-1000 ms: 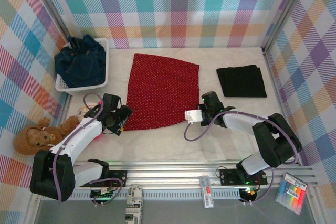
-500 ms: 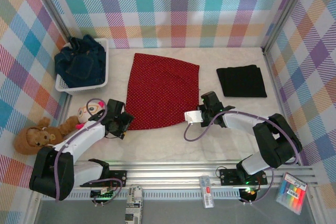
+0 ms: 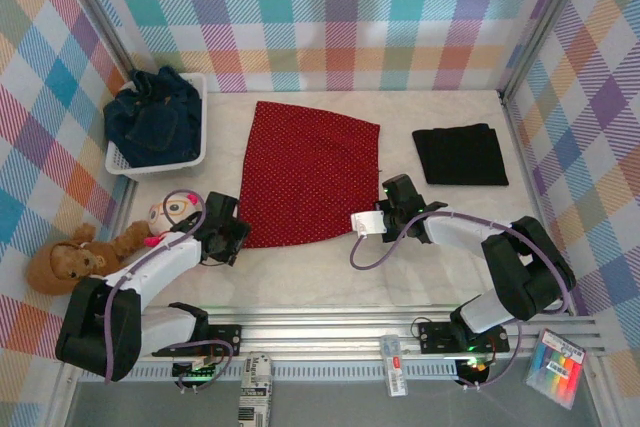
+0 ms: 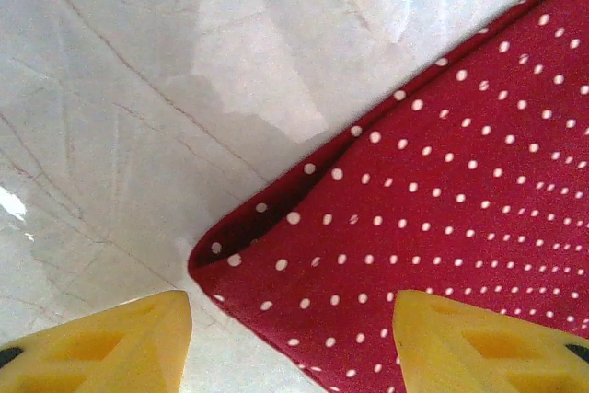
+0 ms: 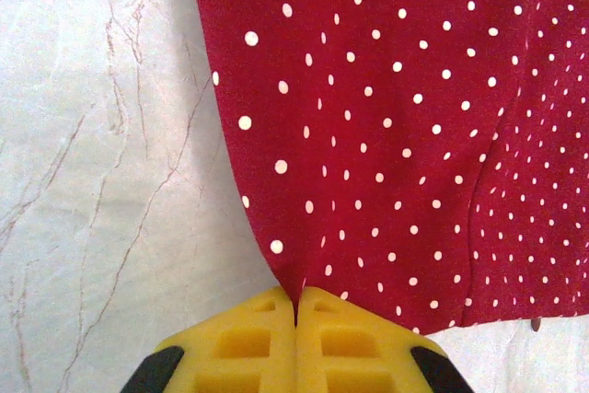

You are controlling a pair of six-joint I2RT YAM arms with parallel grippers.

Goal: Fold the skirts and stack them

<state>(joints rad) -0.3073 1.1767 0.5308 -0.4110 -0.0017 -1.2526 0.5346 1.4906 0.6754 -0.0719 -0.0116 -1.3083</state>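
Left wrist: left claw [image 4: 290, 310] open astride red white-dotted cloth skirt [image 4: 442, 190] corner | right wrist: right claw [image 5: 296, 308] closed, pinching hem

Nothing legible in any view. The printed packet [image 3: 258, 392] at the near rail has dense black-and-white print, and the white tag [image 3: 394, 365] further right along the rail has a red mark. The pack of coloured markers [image 3: 557, 367] at the near right corner has a printed wrapper; all three are too small to read.
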